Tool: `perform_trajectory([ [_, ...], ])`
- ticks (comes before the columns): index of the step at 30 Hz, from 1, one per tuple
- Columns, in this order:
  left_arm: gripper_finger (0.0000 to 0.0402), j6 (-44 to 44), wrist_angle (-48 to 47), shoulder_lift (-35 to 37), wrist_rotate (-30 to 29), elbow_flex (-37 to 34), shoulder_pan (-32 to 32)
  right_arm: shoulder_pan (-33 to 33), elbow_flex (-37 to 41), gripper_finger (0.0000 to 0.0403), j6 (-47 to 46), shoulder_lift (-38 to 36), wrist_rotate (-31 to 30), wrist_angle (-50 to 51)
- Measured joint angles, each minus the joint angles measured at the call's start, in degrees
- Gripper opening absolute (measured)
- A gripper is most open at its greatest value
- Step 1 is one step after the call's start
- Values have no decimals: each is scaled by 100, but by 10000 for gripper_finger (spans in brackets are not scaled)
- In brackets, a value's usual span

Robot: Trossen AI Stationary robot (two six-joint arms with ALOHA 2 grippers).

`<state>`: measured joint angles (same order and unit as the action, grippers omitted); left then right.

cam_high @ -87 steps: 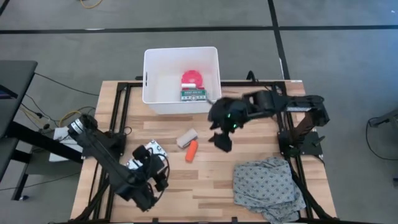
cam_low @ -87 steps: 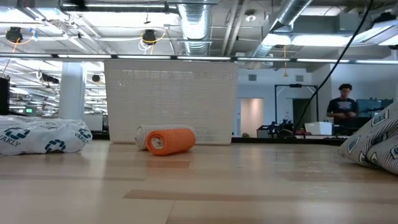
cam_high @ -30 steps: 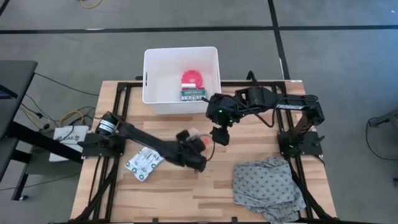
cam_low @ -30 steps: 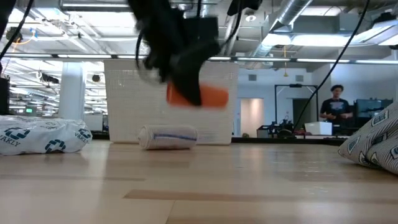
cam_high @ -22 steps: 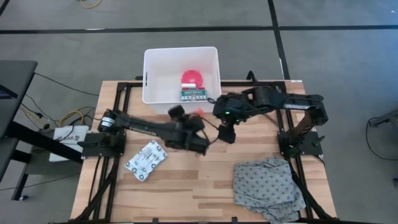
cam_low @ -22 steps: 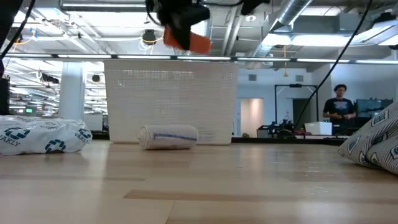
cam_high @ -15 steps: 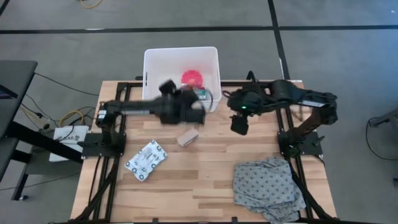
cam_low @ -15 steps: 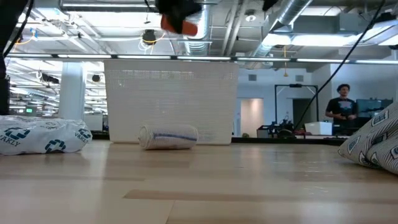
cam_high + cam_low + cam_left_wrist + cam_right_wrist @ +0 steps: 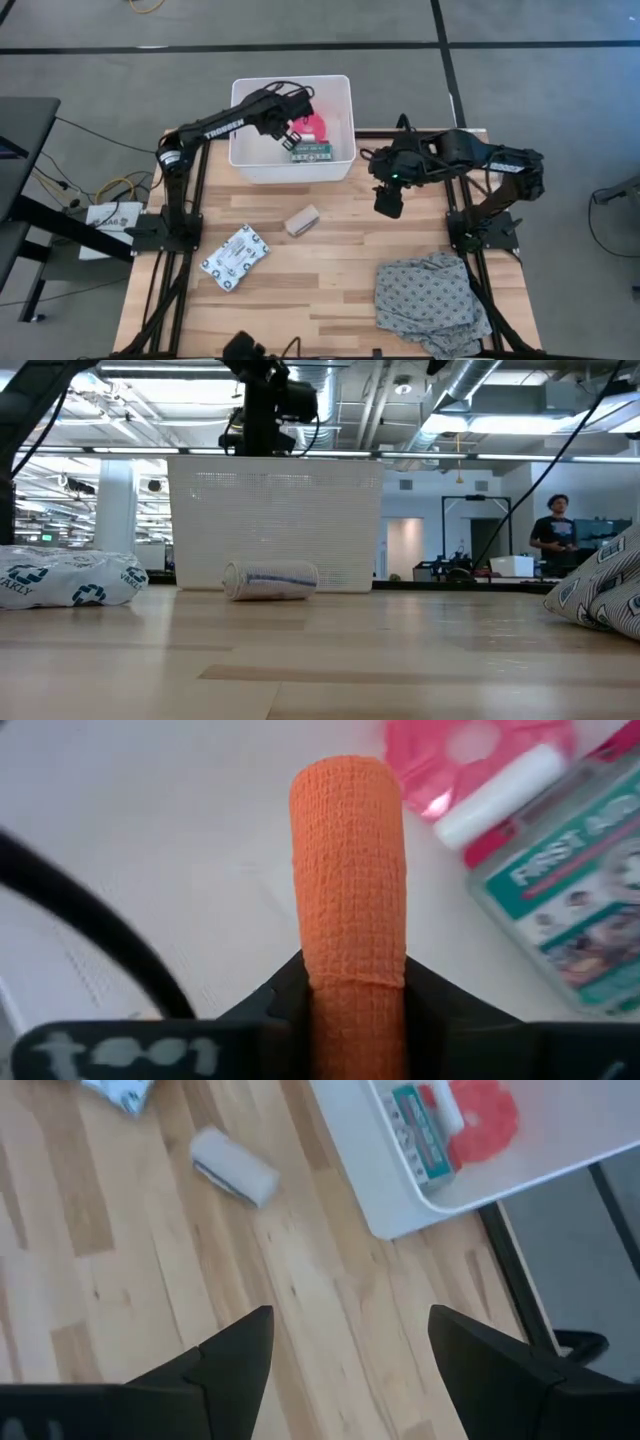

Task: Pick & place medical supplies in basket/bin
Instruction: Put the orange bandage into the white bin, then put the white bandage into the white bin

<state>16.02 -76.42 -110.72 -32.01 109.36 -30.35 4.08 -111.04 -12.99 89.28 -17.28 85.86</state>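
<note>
The white tub (image 9: 247, 160) sits at the table's far edge, and the left gripper (image 9: 291, 130) hangs over its inside, closed tight on the orange tube (image 9: 348, 870). The tube stands out between the two fingers, a ribbed, gauze-textured cylinder. Below it in the tub lie the green-and-white first-aid box (image 9: 575, 915), the pink roll (image 9: 470, 750) and a small white tube (image 9: 498, 795). The right gripper (image 9: 388, 203) hovers spread wide and empty above the table, right of the tub. The beige bandage roll (image 9: 301, 220) rests on the wood.

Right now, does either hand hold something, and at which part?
The left hand holds the orange roll by one end, above the white bin. The right hand is open and empty.
</note>
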Motion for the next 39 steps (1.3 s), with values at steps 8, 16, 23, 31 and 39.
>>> perform_trajectory([
  [8, 143, -689, 8, -9, 255, -94, -150, 2, -7, 260, -7, 159, -22, 118],
  [16, 194, -929, 6, -9, 924, -94, -167, 2, -2, 260, -164, 389, -41, 23],
  [23, 199, -806, -830, 33, 431, 321, -30, 17, 2, 260, -210, 677, 66, 93],
  [31, 192, -472, -1380, 416, 68, 1266, 612, 17, 0, 260, -180, 1081, 69, -59],
  [39, 192, -253, -1366, 1211, -181, 1539, 1634, 194, 0, 260, 13, 1852, 73, -211],
])
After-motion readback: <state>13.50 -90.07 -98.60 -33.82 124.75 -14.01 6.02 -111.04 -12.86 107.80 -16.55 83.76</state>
